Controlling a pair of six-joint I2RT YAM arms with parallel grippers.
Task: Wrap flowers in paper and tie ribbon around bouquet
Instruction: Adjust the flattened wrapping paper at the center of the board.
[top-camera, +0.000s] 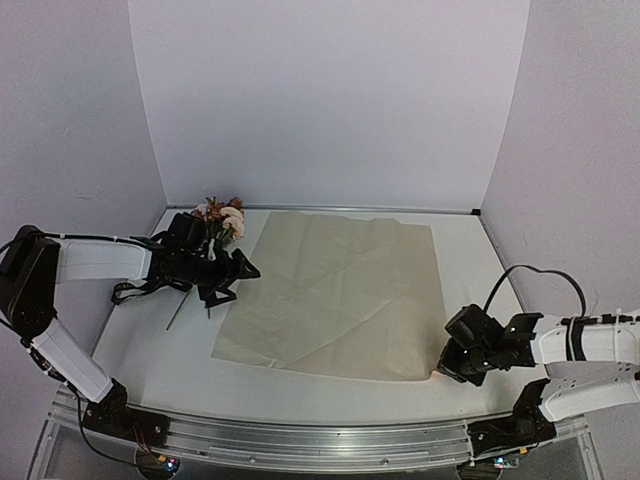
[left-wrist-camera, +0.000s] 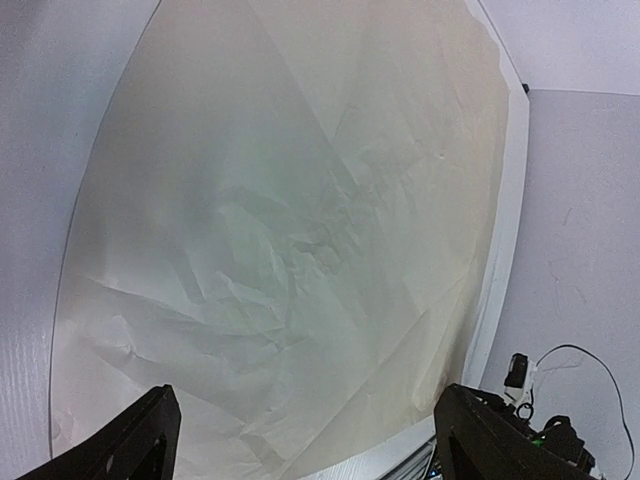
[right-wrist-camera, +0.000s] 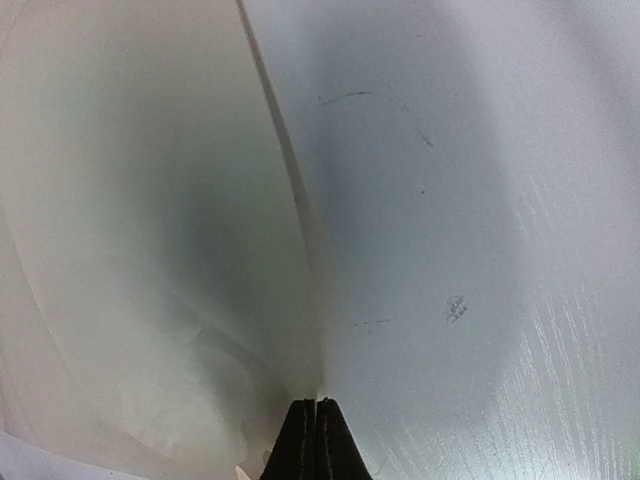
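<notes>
Tan paper (top-camera: 340, 295) is spread flat on the white bench (top-camera: 150, 335), creased and wrinkled, and covers most of the middle of the surface. Its near right corner is met by the right pincer (top-camera: 447, 368). In the right wrist view this pincer (right-wrist-camera: 316, 425) is seen closed tight, and the paper's edge (right-wrist-camera: 285, 180) runs straight into the tips and looks pinched between them. The edge there seems slightly raised, with a shadow beneath it.

The flowers (top-camera: 222, 218) are laid on the bare bench just off the paper's far left corner. Their cream, pink and rust blooms are turned toward the back wall, and the thin stems are pointed toward the near left. The stems are partly hidden by the left arm, which is stretched across them. The left pincer (top-camera: 238, 278) is held at the paper's left edge, just beside the flowers. In its own wrist view its fingers (left-wrist-camera: 130, 445) are spread wide apart with nothing between them, and the wrinkled sheet (left-wrist-camera: 300, 200) is seen beyond.

A black cable (top-camera: 545, 272) is looped above the right arm, well clear of the paper.
</notes>
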